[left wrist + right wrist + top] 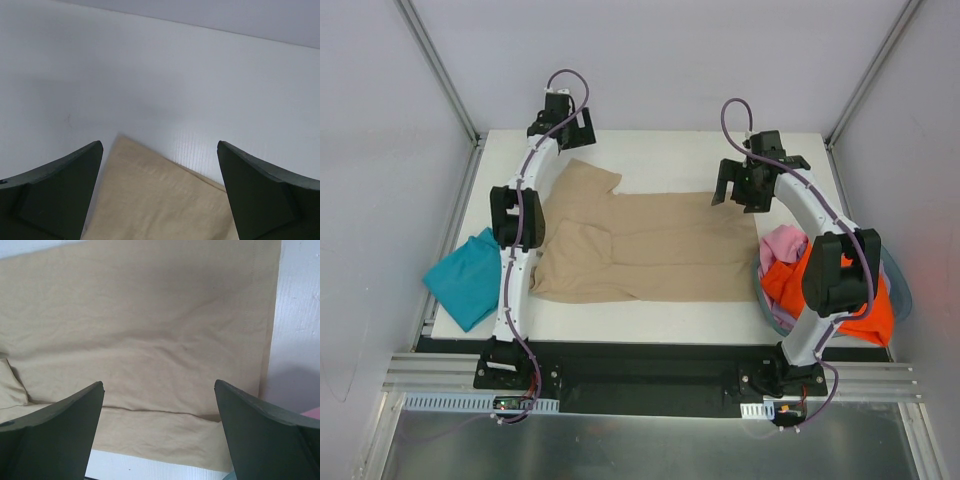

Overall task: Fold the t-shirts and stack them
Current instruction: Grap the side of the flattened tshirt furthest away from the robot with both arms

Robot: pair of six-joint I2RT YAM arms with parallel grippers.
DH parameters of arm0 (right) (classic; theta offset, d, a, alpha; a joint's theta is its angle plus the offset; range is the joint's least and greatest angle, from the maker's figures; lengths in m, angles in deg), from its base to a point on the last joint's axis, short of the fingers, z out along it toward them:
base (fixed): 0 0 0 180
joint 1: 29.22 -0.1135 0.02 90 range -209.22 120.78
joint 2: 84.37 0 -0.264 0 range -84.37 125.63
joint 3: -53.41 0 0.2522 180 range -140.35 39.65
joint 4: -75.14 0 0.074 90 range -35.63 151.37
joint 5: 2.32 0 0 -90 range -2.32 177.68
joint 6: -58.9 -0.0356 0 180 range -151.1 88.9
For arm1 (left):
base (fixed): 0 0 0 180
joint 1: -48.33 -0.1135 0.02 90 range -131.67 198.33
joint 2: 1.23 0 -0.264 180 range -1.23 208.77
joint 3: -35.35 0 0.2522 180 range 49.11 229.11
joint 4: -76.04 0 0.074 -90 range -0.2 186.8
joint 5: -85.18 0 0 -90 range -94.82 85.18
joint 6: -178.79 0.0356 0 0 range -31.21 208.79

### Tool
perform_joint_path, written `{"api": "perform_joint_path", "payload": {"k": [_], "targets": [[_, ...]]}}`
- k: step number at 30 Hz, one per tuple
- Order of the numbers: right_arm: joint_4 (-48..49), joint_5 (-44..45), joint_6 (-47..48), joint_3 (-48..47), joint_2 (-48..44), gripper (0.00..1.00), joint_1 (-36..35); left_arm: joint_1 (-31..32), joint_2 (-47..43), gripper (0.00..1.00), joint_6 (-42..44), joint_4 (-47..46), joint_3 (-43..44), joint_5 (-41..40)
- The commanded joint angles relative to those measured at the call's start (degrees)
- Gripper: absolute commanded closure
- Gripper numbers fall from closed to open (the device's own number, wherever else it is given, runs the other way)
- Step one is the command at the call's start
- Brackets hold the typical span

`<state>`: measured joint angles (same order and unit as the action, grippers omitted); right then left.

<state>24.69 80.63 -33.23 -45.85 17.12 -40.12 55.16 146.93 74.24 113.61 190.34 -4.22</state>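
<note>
Left gripper point(160, 145) and right gripper point(159, 385) are hovering spread, empty; the limp tan shirt point(650, 245) is probably wanting corner pinches.

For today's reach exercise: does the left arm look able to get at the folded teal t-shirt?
Probably yes: the folded teal cloth t-shirt lies uncovered just left of that arm, and the open left claw holds nothing.

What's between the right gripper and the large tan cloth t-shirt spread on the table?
Nothing visible. The right gripper hangs open above the large tan cloth t-shirt, near its hem; the wrist view shows only bare cloth below.
</note>
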Motion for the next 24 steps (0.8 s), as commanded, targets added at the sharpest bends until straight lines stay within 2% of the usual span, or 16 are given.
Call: {"api": "perform_joint_path", "payload": {"k": [1, 3, 6, 8, 16, 20, 24], "targets": [[-0.67, -1.04, 0.37, 0.41, -0.86, 0.03, 0.35, -0.77, -0.06, 0.01, -3.64, -3.86, 0.19, 3.52], [-0.67, -0.95, 0.9, 1.46, -1.56, 0.03, 0.44, -0.68, 0.2, 0.01, -4.26, -3.86, -1.39, 4.5], [-0.67, -0.69, 1.16, 2.69, -2.53, 0.03, 0.61, -0.68, 0.2, 0.02, -4.09, -3.6, -2.62, 1.35], [-0.67, -0.51, 1.17, 3.31, -3.23, 0.03, 0.7, -0.5, -0.23, 0.09, -4.17, -3.07, -4.03, -0.25], [-0.49, -1.47, 0.9, 5.25, -3.67, 0.03, 0.7, 0.99, 0.38, 0.2, -3.82, 2.73, -2.89, -8.41], [-0.14, -1.48, 0.9, 6.47, -4.28, 0.03, 0.7, 1.08, 0.73, 0.23, -4.52, 4.83, -2.45, -8.08], [0.3, -1.74, 0.9, 7.44, -4.81, 0.03, 0.79, 1.08, 2.66, 0.3, -5.31, 9.57, 0.53, -5.79]]}}
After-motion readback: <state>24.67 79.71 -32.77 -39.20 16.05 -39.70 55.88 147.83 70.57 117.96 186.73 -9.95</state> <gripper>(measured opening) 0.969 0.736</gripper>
